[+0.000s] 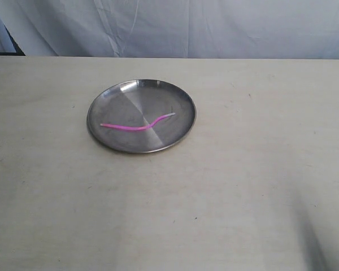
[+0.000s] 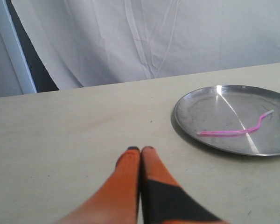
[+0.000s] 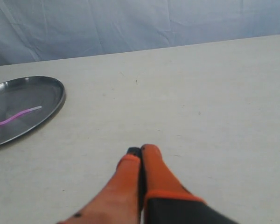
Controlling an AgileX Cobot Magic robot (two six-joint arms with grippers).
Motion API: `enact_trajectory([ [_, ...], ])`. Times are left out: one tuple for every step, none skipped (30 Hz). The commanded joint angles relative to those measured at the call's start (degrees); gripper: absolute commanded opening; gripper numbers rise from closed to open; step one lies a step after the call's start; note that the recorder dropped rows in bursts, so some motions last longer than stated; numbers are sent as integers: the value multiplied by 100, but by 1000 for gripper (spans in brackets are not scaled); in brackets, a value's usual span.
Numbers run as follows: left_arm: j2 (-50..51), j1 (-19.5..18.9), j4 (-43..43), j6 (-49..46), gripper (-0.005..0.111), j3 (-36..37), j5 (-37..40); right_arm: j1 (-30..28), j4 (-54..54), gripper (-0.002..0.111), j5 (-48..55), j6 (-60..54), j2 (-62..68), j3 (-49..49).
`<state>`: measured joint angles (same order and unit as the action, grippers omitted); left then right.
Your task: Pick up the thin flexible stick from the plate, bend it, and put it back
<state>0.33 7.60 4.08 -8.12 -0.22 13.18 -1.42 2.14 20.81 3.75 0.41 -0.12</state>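
Observation:
A shiny steel plate [image 1: 108, 96] lies on the table, left of centre in the exterior view. Across it rests the thin pink stick [image 1: 130, 127], wavy, with its pale end toward the right. The plate [image 2: 200, 105] and stick [image 2: 231, 132] also show in the left wrist view, off to one side of my left gripper [image 2: 140, 150], which is shut and empty over bare table. My right gripper [image 3: 141, 150] is shut too, holding nothing, well away from the plate [image 3: 53, 100] and the stick [image 3: 14, 117]. Neither gripper appears in the exterior view.
The beige table [image 1: 243, 169] stretches wide around the plate. A white cloth backdrop [image 1: 186, 28] hangs behind the far edge. A dark gap and pale post [image 2: 18, 56] stand at the back corner in the left wrist view.

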Motion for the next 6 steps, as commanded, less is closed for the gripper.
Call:
enact_trajectory([
  [-33, 56, -34, 27, 0, 22, -40, -32, -18, -1, -13, -17, -41, 12],
  [-33, 56, -34, 27, 0, 22, -40, -32, -18, -1, -13, -17, -41, 12],
  [-33, 56, -34, 27, 0, 22, -40, -32, -18, -1, -13, -17, -41, 12],
  [-33, 56, -34, 27, 0, 22, -40, -32, -18, -1, -13, -17, -41, 12],
  [-33, 56, -34, 27, 0, 22, -40, -32, -18, -1, -13, -17, -41, 12],
  [-33, 56, -34, 27, 0, 22, -40, -32, -18, -1, -13, -17, -41, 12],
])
